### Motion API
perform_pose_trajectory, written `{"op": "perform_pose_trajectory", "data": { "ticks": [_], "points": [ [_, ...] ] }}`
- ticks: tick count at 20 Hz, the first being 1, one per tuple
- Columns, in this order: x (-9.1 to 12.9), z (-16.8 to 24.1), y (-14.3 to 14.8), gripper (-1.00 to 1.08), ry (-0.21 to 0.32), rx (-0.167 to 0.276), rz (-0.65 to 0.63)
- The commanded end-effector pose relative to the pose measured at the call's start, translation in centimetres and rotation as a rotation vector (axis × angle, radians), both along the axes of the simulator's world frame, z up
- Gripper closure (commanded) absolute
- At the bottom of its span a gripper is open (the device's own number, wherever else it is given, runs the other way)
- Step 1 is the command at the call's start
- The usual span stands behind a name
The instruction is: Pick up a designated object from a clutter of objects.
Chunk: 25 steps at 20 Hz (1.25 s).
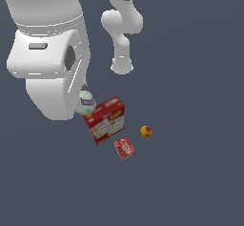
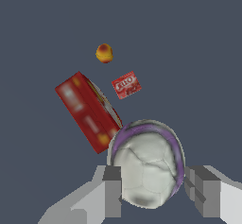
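The white ball with a purple band (image 2: 147, 168) sits between my gripper's (image 2: 153, 186) two fingers, which press on its sides. In the exterior view the white ball (image 1: 86, 102) shows just past the edge of the arm's large white link (image 1: 47, 58), close beside the red-and-yellow box (image 1: 106, 120). The gripper itself is mostly hidden there. The box (image 2: 87, 112) lies beyond the ball in the wrist view. Whether the ball is off the floor I cannot tell.
A small flat red packet (image 1: 124, 148) lies just in front of the box, and also shows in the wrist view (image 2: 126, 84). An orange-red ball (image 1: 146, 131) sits to the exterior view's right of the box and shows in the wrist view (image 2: 104, 53). The arm's base (image 1: 122, 63) stands behind.
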State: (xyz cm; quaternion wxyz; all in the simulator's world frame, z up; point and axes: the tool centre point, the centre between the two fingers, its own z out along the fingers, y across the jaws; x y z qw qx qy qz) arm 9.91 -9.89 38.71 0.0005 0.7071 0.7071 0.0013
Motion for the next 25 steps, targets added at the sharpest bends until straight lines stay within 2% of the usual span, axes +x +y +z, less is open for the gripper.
{"op": "perform_pose_trajectory", "data": {
  "ticks": [1,9,25],
  "points": [
    [0.1,1.1,-0.7,1.08,0.001,0.000,0.001],
    [0.3,2.6,-1.6,1.08,0.002,-0.001,0.000],
    [0.1,5.2,-1.4,1.08,0.003,-0.001,0.000]
  ]
}}
